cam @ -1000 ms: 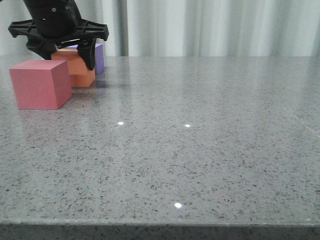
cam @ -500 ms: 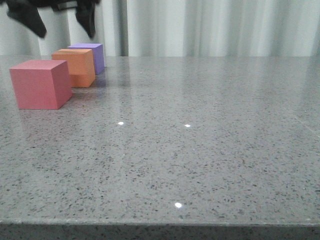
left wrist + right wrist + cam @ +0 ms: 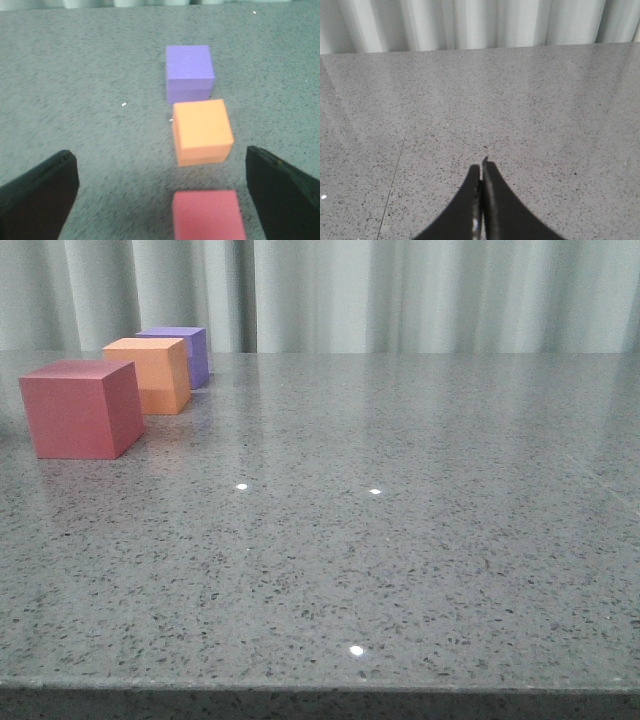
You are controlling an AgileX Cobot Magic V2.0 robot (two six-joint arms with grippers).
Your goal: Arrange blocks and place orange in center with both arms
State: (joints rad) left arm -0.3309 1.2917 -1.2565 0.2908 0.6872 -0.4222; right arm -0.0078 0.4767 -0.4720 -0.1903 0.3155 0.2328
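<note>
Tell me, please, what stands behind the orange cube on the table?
Behind the orange cube stands the purple cube, seen from the front. The orange one covers its lower left part there. The left wrist view shows both, apparently with a narrow gap between.

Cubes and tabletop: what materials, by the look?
Orange cube, purple cube, red-pink cube: matte, no glare, slightly soft edges, so probably foam, possibly painted wood. Grey speckled tabletop: polished stone or quartz composite, judging by its dark flecks and mirrored light spots.
</note>
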